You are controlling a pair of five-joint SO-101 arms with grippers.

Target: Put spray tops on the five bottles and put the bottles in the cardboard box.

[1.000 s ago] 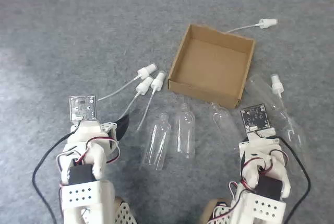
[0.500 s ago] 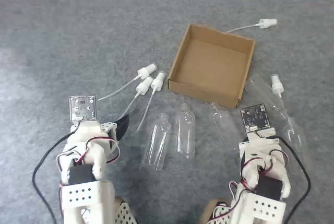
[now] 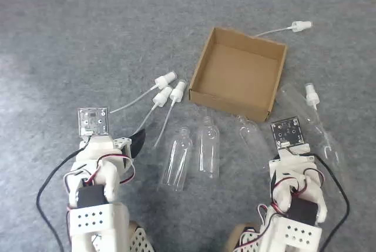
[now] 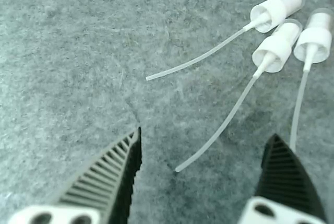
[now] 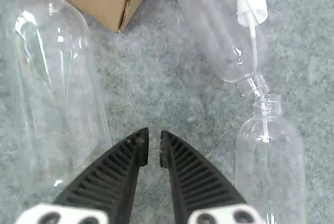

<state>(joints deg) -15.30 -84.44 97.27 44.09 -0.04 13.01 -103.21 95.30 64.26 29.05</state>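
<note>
Cardboard box (image 3: 226,103): open-topped, right of centre on the far part of the grey mat (image 3: 88,46).
Spray tops (image 3: 166,90): three loose just left of the box; another (image 3: 301,26) beyond its far right corner; another (image 3: 312,94) lying on a bottle at right.
Bottles (image 3: 178,158): two uncapped, side by side, near side of the box; three more to the right.
Left gripper (image 4: 205,135): jaws spread wide, holding nothing, near the three tops' tubes.
Right gripper (image 5: 154,133): jaws almost together, holding nothing, between bottles.

text: none readable | labels: none readable on cardboard box (image 3: 230,104) or bottles (image 3: 176,159)
</note>
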